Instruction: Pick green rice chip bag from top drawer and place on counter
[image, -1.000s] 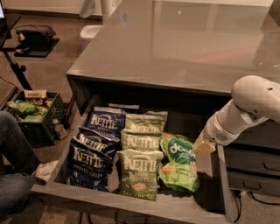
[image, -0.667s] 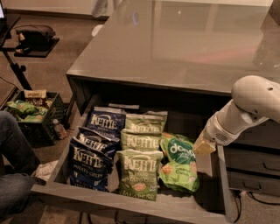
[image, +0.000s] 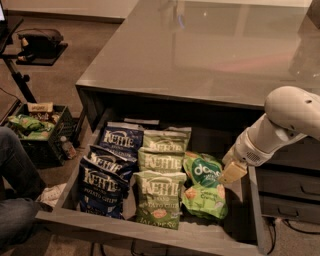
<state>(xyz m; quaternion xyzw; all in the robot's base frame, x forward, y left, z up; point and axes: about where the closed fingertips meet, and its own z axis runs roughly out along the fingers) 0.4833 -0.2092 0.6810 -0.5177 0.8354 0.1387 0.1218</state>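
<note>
The bright green rice chip bag (image: 204, 186) lies flat at the right side of the open top drawer (image: 150, 233), next to olive-green Kettle bags (image: 159, 185). My gripper (image: 231, 172) hangs from the white arm (image: 280, 122) just right of the bag's upper right corner, low over the drawer. The glossy counter (image: 210, 47) spreads behind and above the drawer.
Dark blue Kettle bags (image: 107, 170) fill the drawer's left side. A black crate (image: 42, 132) with snack bags stands on the floor at left. A person's leg (image: 15, 190) is at the lower left. Narrower closed drawers (image: 287, 197) are at right.
My gripper's jaws have opened wide; the gripper stays beside the green bag's right corner with no clear change of place.
</note>
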